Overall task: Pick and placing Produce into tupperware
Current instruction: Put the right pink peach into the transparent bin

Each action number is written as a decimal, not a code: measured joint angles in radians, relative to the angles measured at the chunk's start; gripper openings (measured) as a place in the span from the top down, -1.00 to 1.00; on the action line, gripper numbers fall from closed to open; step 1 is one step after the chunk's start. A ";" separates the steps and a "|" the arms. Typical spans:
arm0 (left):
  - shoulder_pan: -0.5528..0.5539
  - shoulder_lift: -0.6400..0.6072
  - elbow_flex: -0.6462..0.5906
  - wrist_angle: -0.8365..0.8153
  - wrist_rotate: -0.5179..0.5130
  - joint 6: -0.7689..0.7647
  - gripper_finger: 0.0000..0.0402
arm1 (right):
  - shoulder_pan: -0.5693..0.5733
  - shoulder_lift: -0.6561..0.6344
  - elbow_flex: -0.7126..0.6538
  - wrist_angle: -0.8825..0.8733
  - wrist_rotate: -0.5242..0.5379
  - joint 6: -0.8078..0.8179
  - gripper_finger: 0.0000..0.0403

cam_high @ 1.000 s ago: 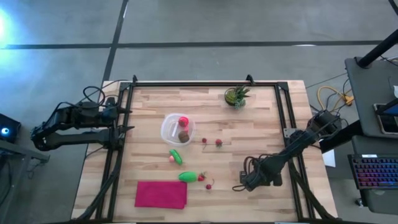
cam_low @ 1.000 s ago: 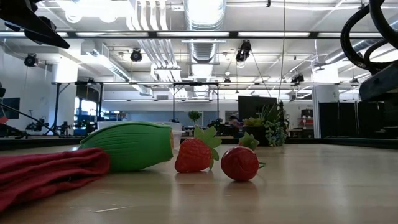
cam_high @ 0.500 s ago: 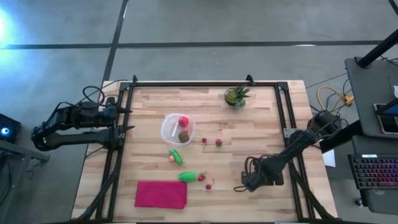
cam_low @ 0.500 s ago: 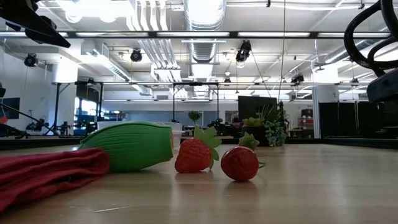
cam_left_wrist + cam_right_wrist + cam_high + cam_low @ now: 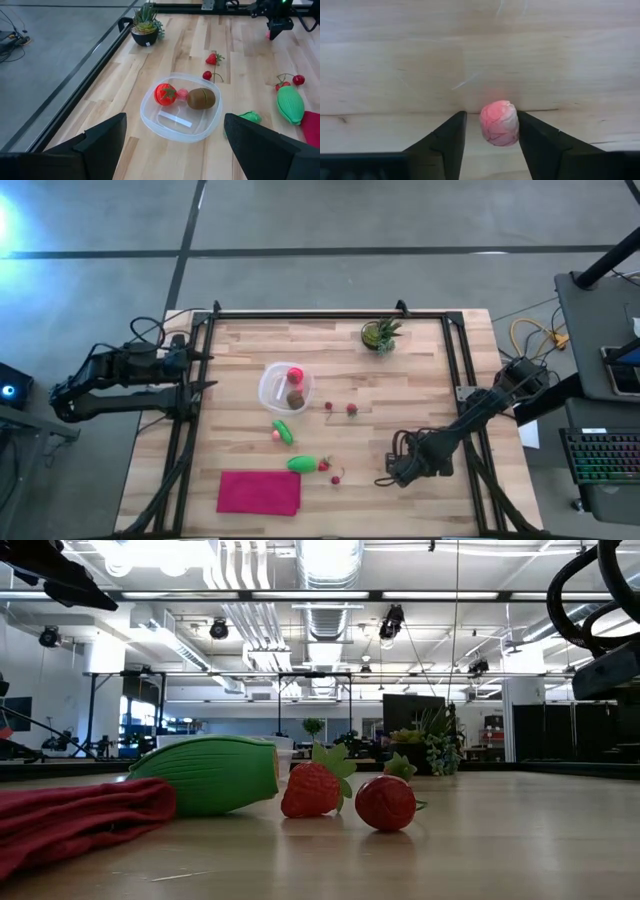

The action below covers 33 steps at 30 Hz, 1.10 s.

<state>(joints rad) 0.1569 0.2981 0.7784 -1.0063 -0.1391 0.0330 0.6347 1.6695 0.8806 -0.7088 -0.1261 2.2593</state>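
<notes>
The clear tupperware [image 5: 286, 387] [image 5: 181, 106] rests flat on the table and holds a pink-red ball [image 5: 164, 94] and a brown kiwi-like lump [image 5: 201, 98]. Loose on the table lie a green piece [image 5: 284, 431], a green oblong [image 5: 302, 464] [image 5: 210, 775], a strawberry [image 5: 312, 790], a cherry [image 5: 386, 802] and two small berries [image 5: 340, 408]. My right gripper [image 5: 385, 478] [image 5: 492, 135] hangs open at the near right, fingers pointing down. A small pink lump [image 5: 499, 122] sits between its fingers. My left gripper [image 5: 200, 370] [image 5: 175, 120] waits open at the table's left edge. My right gripper's fingers stand on either side of the pink lump [image 5: 499, 122] from above. One finger [image 5: 535, 137] lies right against the lump's side, and I cannot tell whether it touches. The other finger [image 5: 451, 137] stands clearly apart from it.
A spiky green potted plant [image 5: 381, 334] stands near the far edge. A flat magenta cloth [image 5: 259, 492] lies at the near edge, left of the green oblong. A dark frame rail [image 5: 330, 314] runs around the table. Bare wood lies right of the berries.
</notes>
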 joint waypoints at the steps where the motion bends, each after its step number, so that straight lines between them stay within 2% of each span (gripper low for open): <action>1: 0.000 0.000 0.000 0.000 0.000 0.000 -0.59 | 0.000 0.000 0.000 0.001 0.000 0.000 0.21; 11: 0.000 0.000 0.000 0.000 0.000 0.000 -0.59 | -0.001 0.001 0.011 -0.013 0.013 0.000 0.51; 17: 0.000 0.000 0.000 -0.001 0.000 0.000 -0.59 | -0.028 0.001 0.105 -0.054 0.114 -0.028 0.53; 20: 0.000 0.000 0.000 0.000 0.000 0.001 -0.59 | -0.093 0.001 0.195 -0.045 0.207 -0.182 0.53; 23: 0.000 0.000 0.000 -0.001 -0.001 0.006 -0.59 | -0.202 0.006 0.298 -0.043 0.259 -0.437 0.53; 29: 0.000 0.000 0.000 0.000 0.000 0.002 -0.59 | -0.455 0.066 0.468 -0.045 0.291 -0.832 0.53; 33: 0.000 0.000 0.000 0.000 0.000 0.002 -0.59 | -0.576 0.140 0.589 -0.043 0.250 -1.034 0.53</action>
<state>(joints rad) 0.1569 0.2984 0.7784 -1.0058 -0.1394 0.0349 0.0588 1.8096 1.4693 -0.7521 0.1243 1.2249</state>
